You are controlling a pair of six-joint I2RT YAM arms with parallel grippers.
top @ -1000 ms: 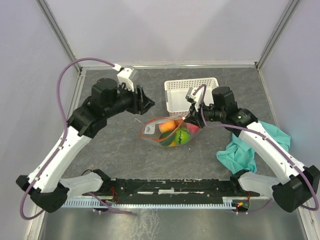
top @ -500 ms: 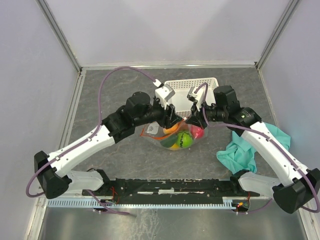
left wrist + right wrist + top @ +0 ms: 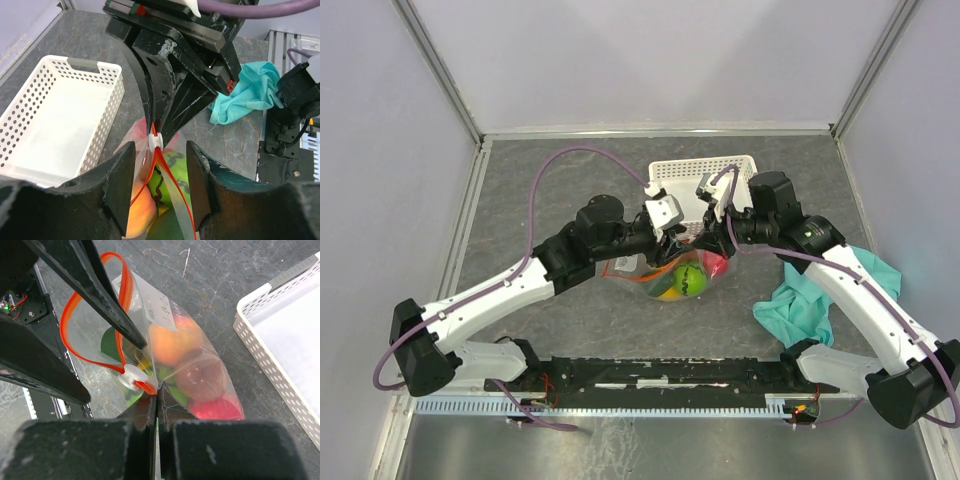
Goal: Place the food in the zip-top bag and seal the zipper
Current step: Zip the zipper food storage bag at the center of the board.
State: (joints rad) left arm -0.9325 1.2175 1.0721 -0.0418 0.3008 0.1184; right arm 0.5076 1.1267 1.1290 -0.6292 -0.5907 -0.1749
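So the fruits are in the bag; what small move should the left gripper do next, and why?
Probably close the left gripper on the white slider and draw it along the zipper. Its jaws stand open astride the slider, the right gripper is shut on the bag corner beside it, and the zipper gapes in a loop.

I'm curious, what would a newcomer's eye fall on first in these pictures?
The clear zip-top bag, stuffed with bright toy fruit, sits mid-table in front of the white basket. The right gripper pinches its edge beside the white slider, while the open left gripper straddles the red zipper.
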